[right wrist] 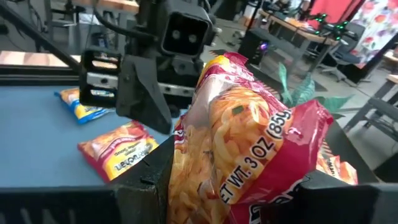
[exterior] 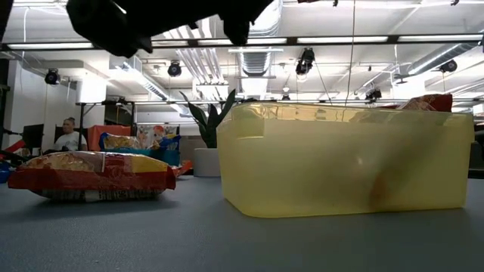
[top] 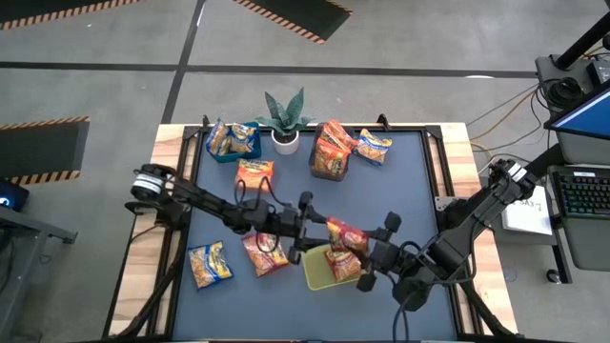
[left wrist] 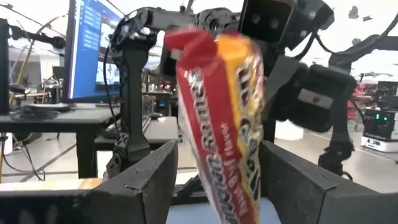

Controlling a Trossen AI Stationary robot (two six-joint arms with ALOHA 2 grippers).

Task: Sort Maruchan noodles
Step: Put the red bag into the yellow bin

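While both grippers meet above the yellow-green bin (top: 319, 269), a red noodle packet (top: 347, 237) hangs between them. Only the right gripper (right wrist: 233, 186) has fingers pinching that packet; the left gripper's are still open around it.

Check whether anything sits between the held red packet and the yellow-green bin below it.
Another red noodle packet does, lying in the bin. The red packet hangs between the left claw and the right claw, only the right one closed on it, directly above the yellow-green bin.
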